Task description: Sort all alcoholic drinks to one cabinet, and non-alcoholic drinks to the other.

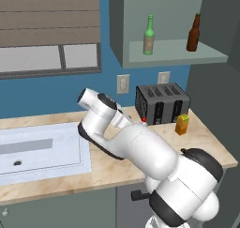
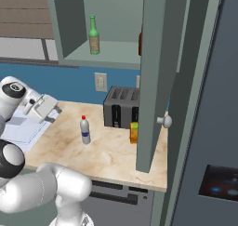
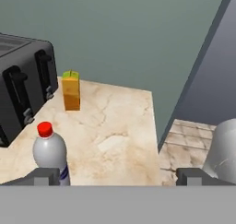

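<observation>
In the left base view, upper right of the frame, we see the green bottle (image 1: 149, 34) and the brown bottle (image 1: 193, 33) standing apart on the shelf of the open upper cabinet (image 1: 173, 58). We judge the alcoholic half done. At right centre the orange carton (image 1: 182, 124) stands on the worktop (image 1: 56, 175) just beside the black toaster (image 1: 162, 103); the arm hides the white bottle except for its red cap.

In the right base view, the green bottle (image 2: 94, 35) sits upper left of centre; the cabinet door (image 2: 155, 76) cuts off nearly all of the brown one and part of the carton (image 2: 134, 132). The white bottle (image 2: 85, 129) stands left of centre on the worktop, well apart from the gripper (image 2: 46, 109) at the left edge.

In the hand view, the gripper (image 3: 115, 177) is released, jaws wide and empty, with the white bottle (image 3: 50, 154) at lower left by 1 fingertip and the carton (image 3: 71, 90) further up. These 2 soft drinks remain to be shelved; the other cabinet cannot be made out.
</observation>
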